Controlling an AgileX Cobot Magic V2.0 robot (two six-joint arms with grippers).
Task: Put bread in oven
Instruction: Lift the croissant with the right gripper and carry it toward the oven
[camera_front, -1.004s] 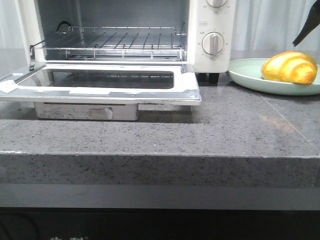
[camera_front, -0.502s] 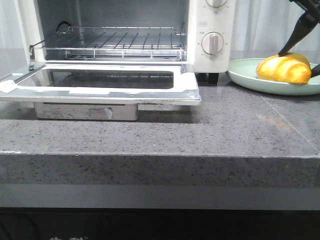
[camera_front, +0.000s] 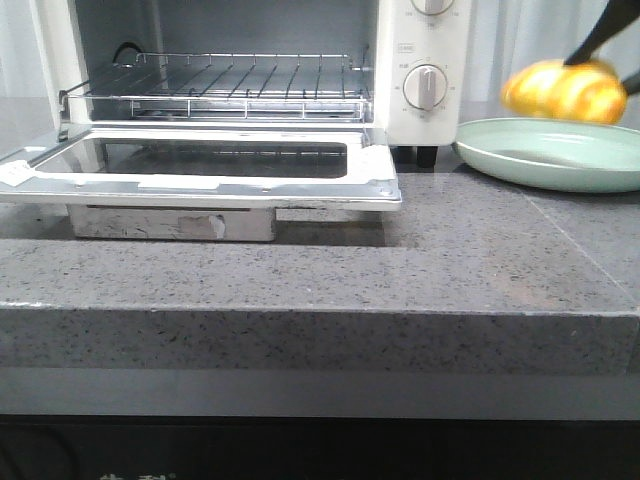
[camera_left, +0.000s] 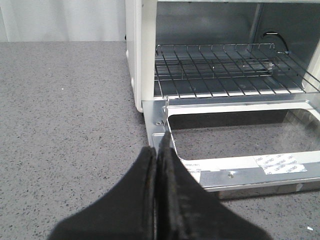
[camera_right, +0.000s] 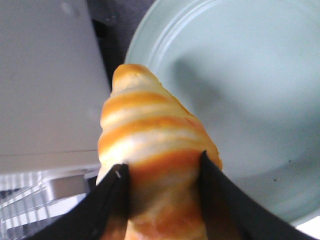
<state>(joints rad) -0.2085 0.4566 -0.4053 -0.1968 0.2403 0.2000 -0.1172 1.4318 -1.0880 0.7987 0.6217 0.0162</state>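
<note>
The bread (camera_front: 562, 90), a glossy golden-orange bun with pale stripes, hangs in the air above the pale green plate (camera_front: 545, 158), blurred in the front view. My right gripper (camera_right: 162, 172) is shut on the bread (camera_right: 150, 150), one black finger on each side. The white oven (camera_front: 415, 75) stands to the left with its glass door (camera_front: 215, 165) folded flat down and its wire rack (camera_front: 235, 80) bare. In the left wrist view my left gripper (camera_left: 157, 155) is shut on nothing, just off the near left corner of the oven door (camera_left: 240, 165).
The oven's round dials (camera_front: 426, 87) face the front on its right panel, close to the plate. The open door juts out over the grey stone counter (camera_front: 480, 250), which drops off at a front edge (camera_front: 320, 312). A pale curtain hangs behind.
My right gripper came down onto the bread on the plate, closed on it, and has lifted it up off the plate. The left gripper's earlier state is not shown.
</note>
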